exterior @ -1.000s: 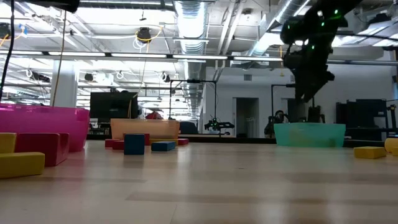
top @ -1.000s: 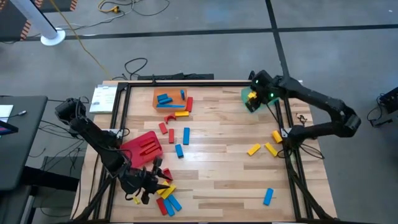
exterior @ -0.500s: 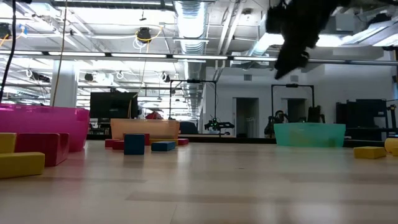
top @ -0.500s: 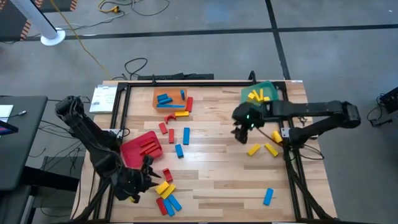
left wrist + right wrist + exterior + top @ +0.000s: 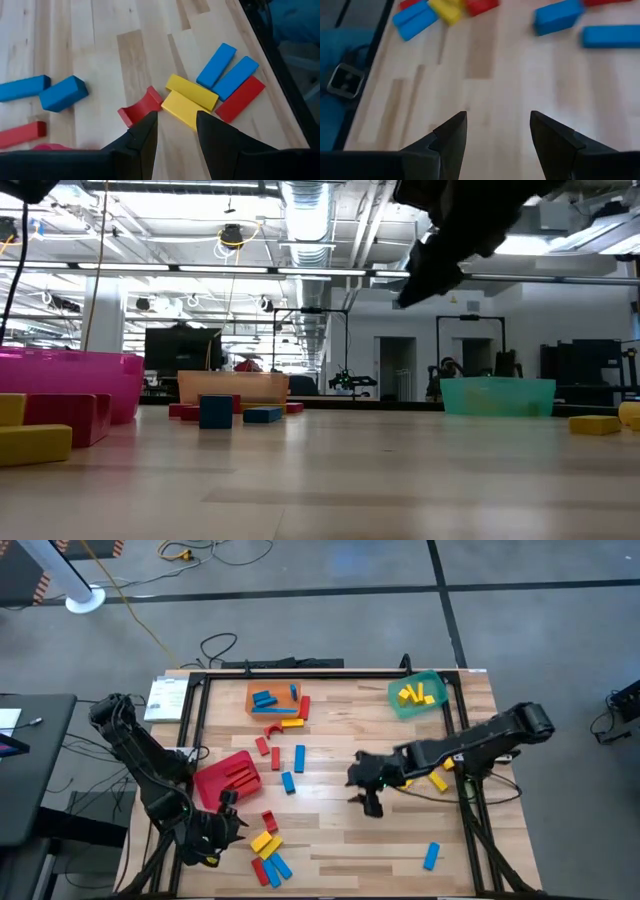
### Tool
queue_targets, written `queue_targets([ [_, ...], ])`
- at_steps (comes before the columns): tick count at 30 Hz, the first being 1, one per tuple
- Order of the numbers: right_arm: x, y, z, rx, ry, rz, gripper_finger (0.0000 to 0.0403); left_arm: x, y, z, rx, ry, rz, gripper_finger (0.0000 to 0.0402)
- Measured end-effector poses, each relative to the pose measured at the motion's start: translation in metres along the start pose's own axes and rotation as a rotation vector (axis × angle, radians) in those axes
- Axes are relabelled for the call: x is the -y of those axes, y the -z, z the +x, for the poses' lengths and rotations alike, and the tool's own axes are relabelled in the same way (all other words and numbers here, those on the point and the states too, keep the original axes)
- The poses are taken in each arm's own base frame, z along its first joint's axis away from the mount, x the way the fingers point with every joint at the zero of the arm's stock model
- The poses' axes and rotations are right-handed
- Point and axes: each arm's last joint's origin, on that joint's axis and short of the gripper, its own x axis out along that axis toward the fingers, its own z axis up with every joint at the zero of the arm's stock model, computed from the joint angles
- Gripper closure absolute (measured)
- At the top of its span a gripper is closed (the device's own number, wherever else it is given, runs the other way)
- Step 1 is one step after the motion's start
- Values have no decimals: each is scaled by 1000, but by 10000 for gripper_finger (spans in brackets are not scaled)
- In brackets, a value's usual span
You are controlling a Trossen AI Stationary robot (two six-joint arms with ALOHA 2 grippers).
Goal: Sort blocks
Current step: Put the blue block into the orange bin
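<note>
Red, blue and yellow blocks lie flat on the wooden table. A cluster of them (image 5: 266,852) sits near the front left, and it also shows in the left wrist view as yellow blocks (image 5: 190,97) beside a red arch piece (image 5: 140,106). My left gripper (image 5: 230,818) hovers open just left of this cluster, with nothing between its fingers (image 5: 175,117). My right gripper (image 5: 358,790) hangs open over bare wood at mid-table (image 5: 497,117), pointing toward the table's left. Two blue blocks (image 5: 294,770) lie left of it.
A red bin (image 5: 228,778) holds red blocks, an orange bin (image 5: 275,700) holds blue ones, and a green bin (image 5: 418,695) holds yellow ones. Loose yellow blocks (image 5: 422,780) lie at the right and a blue block (image 5: 431,856) near the front right. A black frame (image 5: 200,710) edges the table.
My right gripper has swung from over the green bin at the far right down toward the table's middle and near side, turning to point left; it stays open. My left gripper has drawn back a little from the block cluster toward the table's left edge and tipped.
</note>
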Motion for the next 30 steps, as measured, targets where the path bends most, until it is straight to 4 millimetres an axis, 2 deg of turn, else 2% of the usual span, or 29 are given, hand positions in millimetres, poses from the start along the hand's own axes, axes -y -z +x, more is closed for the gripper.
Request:
queue_targets([
  [5, -27, 9, 20, -29, -110, -62, 173, 2, 1, -1, -6, 17, -36, 269],
  [10, -51, 24, 28, -103, -174, -94, 173, 2, 1, -1, -6, 19, -45, 269],
  [17, -83, 56, 21, -313, -170, 7, 173, 2, 1, -1, -5, 16, -36, 269],
  [23, -112, 85, 9, -466, -138, 73, 193, 1, 0, -1, 21, -27, 7, 269],
  [30, -145, 116, -7, -555, -105, 142, 212, -3, -2, 0, 47, -78, 42, 269],
])
